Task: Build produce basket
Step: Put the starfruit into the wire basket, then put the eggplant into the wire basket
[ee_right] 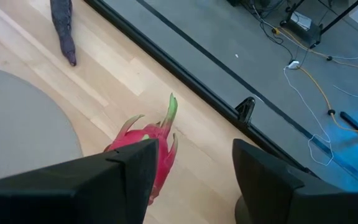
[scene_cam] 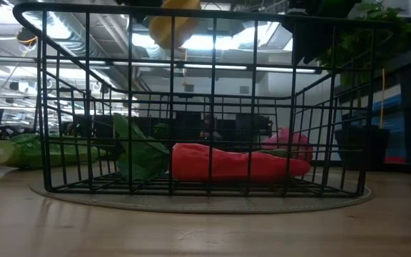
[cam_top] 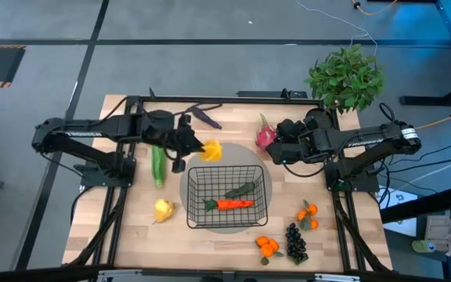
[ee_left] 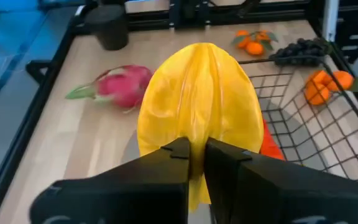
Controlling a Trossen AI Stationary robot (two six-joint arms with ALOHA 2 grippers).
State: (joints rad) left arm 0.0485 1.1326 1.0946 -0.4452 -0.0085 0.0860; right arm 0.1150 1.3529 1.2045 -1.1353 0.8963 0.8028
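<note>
The black wire basket stands on a round grey mat and holds an orange carrot with green leaves. My left gripper is just past the basket's far left corner, shut on a ridged yellow fruit, which the low view shows as the yellow fruit above the basket's rim. My right gripper is open over the pink dragon fruit, which lies on the table near the far edge, partly behind one finger. My left gripper pinches the yellow fruit by its near end between the two fingers, coming at a downward slant from the table's left. The fruit sticks out ahead of the fingers, lifted clear of the table.
Green stalks and a yellow pear lie left of the basket. Oranges, dark grapes and more oranges lie at its near right. A purple eggplant lies by the far edge, a potted plant at the far right corner.
</note>
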